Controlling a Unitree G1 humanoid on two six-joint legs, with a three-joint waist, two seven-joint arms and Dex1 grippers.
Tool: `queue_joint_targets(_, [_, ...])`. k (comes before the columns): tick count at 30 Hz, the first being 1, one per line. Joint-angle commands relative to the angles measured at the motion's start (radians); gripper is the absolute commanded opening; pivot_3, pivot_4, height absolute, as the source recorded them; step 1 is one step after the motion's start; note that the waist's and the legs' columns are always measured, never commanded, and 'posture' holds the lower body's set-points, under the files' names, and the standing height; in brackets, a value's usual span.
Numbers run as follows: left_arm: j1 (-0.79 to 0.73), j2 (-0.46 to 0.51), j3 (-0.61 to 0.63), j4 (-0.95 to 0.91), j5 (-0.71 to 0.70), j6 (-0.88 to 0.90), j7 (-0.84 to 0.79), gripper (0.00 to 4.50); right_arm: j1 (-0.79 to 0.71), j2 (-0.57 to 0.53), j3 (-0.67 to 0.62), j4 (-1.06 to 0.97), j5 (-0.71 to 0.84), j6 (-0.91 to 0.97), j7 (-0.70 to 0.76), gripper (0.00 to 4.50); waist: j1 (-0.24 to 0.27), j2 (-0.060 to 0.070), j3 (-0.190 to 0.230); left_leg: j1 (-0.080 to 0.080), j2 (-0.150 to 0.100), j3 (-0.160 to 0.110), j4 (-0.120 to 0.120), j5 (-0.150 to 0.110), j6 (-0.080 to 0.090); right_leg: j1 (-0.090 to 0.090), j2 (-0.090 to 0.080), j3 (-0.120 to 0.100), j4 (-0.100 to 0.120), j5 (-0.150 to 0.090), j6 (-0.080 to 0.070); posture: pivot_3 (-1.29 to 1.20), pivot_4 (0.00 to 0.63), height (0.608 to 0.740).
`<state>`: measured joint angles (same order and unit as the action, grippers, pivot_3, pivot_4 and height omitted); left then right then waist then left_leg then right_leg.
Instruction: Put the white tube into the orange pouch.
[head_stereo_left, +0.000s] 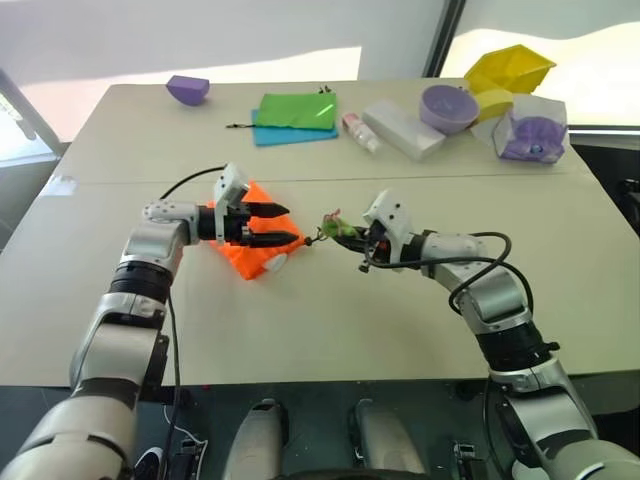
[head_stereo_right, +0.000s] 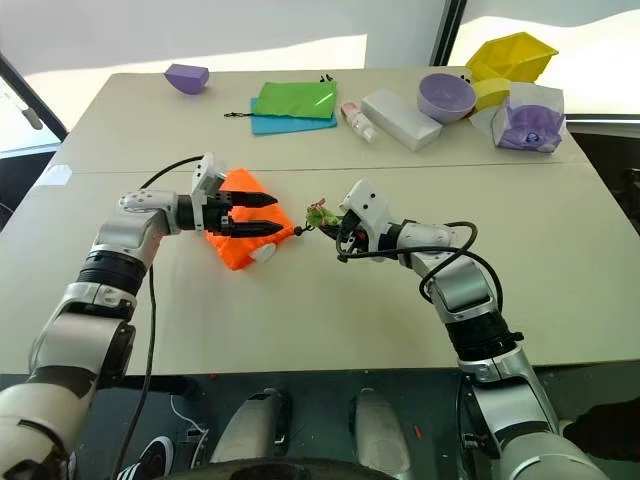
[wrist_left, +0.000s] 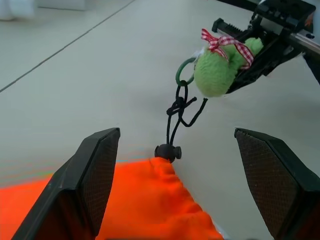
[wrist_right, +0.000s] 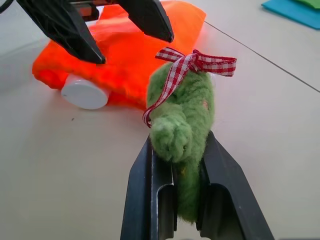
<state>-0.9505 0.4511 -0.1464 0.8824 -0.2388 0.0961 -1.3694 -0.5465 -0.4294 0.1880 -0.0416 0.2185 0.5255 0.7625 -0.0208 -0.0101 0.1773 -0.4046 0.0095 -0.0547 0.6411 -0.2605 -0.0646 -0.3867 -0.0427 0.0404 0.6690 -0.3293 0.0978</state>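
Left eye view: my two arms meet over the beige table (head_stereo_left: 330, 330), the largest surface in the scene, crossed by a seam running side to side. At the far edge lie a yellow bin (head_stereo_left: 510, 68), a clear bag holding purple pieces (head_stereo_left: 532, 130), a purple bowl (head_stereo_left: 448, 107), a long white box (head_stereo_left: 403, 128), a green pouch (head_stereo_left: 297, 110) stacked on a blue pouch (head_stereo_left: 290, 135), a small purple block (head_stereo_left: 187, 89), and a small clear bottle (head_stereo_left: 358, 130) just beside the box.

Nearer to me, the orange pouch (head_stereo_left: 250, 245) lies on the tabletop, somewhat bunched. The white tube (wrist_right: 85, 92) sits in the pouch with its white cap end protruding from the fabric at the edge nearest me; the rest of the tube is covered by orange cloth.

My left gripper (head_stereo_left: 283, 224) hovers just above the pouch, its two black fingers spread wide and holding nothing. In the left wrist view the pouch's drawn corner lies between those fingers, not touching either.

My right gripper (wrist_right: 181, 165) is pressed together on the green fuzzy ball (wrist_left: 220, 70), which bears a red-and-white checked ribbon (wrist_right: 197, 62). A dark cord (wrist_left: 179, 112) runs from the ball through a small black toggle (wrist_left: 167, 151) to the pouch's corner.
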Motion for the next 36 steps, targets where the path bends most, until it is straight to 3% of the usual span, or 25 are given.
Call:
queue_joint_targets(1, [-0.079, -0.031, -0.03, 0.138, 0.088, -0.115, -0.018, 3.92, -0.021, 0.006, -0.017, -0.029, 0.006, -0.012, -0.004, 0.0, 0.001, 0.0, 0.0, -0.006, 0.0, 0.0, 0.004, 0.0, 0.0, -0.006, 0.001, 0.0, 0.003, 0.0, 0.0, 0.0, 0.15, 0.74])
queue_joint_targets(7, [-0.168, -0.078, -0.056, 0.284, 0.177, -0.073, -0.057, 3.92, -0.019, 0.007, -0.015, -0.043, 0.0, -0.011, -0.017, 0.0, 0.0, 0.0, 0.0, -0.008, 0.0, 0.0, 0.007, 0.0, 0.001, -0.009, 0.0, 0.0, 0.008, 0.0, 0.0, 0.0, 0.15, 0.74])
queue_joint_targets(25, [-0.156, -0.11, 0.022, 0.305, 0.202, -0.089, -0.002, 3.92, -0.024, 0.02, -0.009, -0.048, 0.0, -0.007, -0.036, 0.0, 0.0, 0.0, 0.0, -0.006, -0.001, -0.001, 0.009, 0.002, 0.002, -0.008, 0.0, 0.0, 0.015, 0.0, 0.0, 0.0, 0.15, 0.74])
queue_joint_targets(28, [-0.152, -0.116, 0.022, 0.315, 0.216, -0.108, 0.011, 3.11, -0.027, 0.026, -0.006, -0.045, -0.004, -0.007, -0.038, 0.0, 0.0, 0.0, 0.0, -0.006, 0.0, -0.001, 0.009, 0.002, 0.002, -0.008, 0.0, 0.0, 0.015, 0.0, 0.0, 0.0, 0.15, 0.74])
queue_joint_targets(30, [-0.145, -0.121, 0.016, 0.313, 0.222, -0.121, 0.006, 2.13, -0.028, 0.029, -0.006, -0.047, -0.005, -0.007, -0.038, 0.0, 0.0, 0.0, 0.0, -0.006, 0.0, -0.001, 0.009, 0.002, 0.002, -0.008, 0.0, 0.0, 0.015, 0.0, 0.0, 0.0, 0.15, 0.74])
queue_joint_targets(36, [-0.141, -0.124, 0.013, 0.314, 0.237, -0.133, 0.012, 2.13, -0.03, 0.029, -0.006, -0.049, -0.008, -0.007, -0.036, 0.0, 0.0, 0.0, 0.0, -0.006, -0.001, -0.001, 0.009, 0.002, 0.002, -0.008, 0.0, 0.0, 0.015, 0.0, 0.0, 0.0, 0.15, 0.74])
